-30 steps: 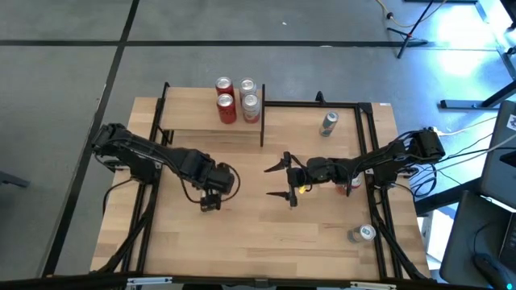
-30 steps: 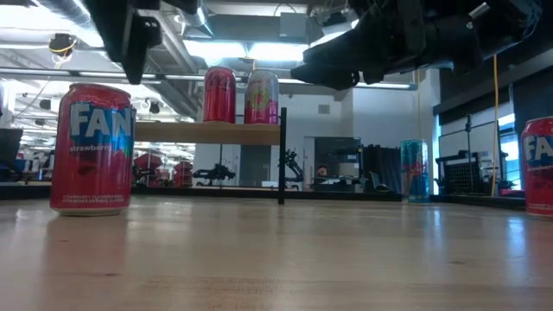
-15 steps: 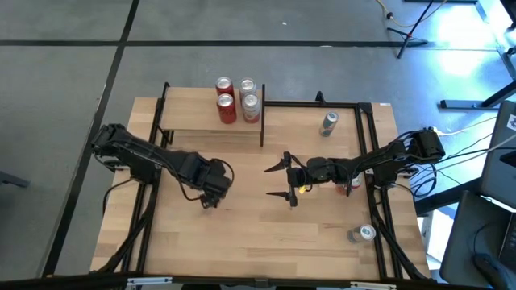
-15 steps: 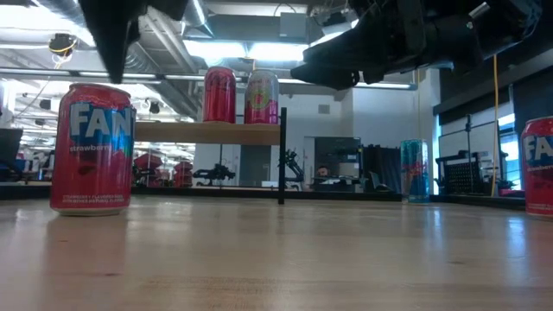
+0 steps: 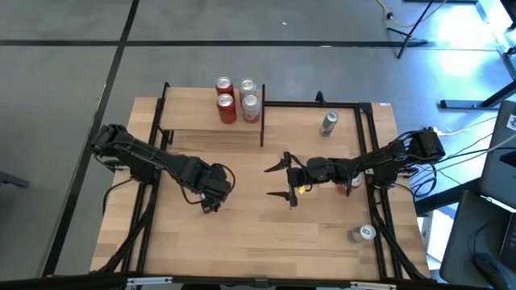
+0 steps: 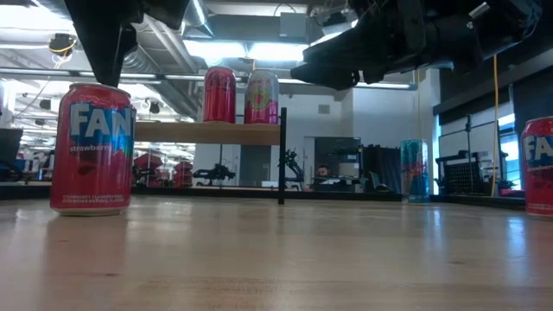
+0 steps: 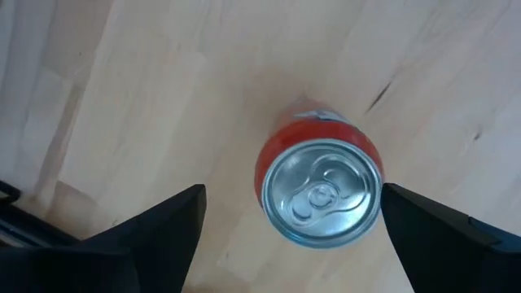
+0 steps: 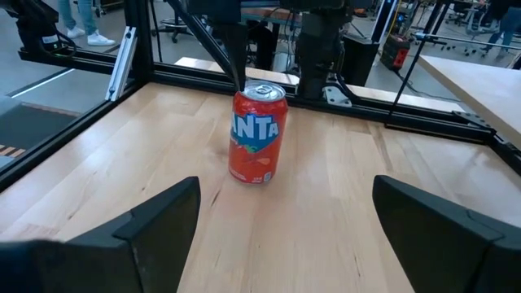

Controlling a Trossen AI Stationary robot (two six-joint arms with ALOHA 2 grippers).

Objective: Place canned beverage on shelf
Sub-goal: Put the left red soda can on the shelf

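The left gripper (image 7: 289, 224) hangs with fingers spread wide and empty, directly above an upright red aluminium drink can (image 7: 320, 190) on the tabletop. The right gripper (image 5: 278, 181) waits nearby, wide open and empty. The small raised light-wood shelf (image 5: 189, 113) stands beyond, holding four cans.

Bright even overhead light, window glare top right, soft shadows

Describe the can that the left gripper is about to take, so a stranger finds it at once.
On the wooden tabletop, look below the left gripper, in front of the shelf. There stands an upright red strawberry Fanta can. It stands alone; the other red cans are on the shelf or near the right edge.
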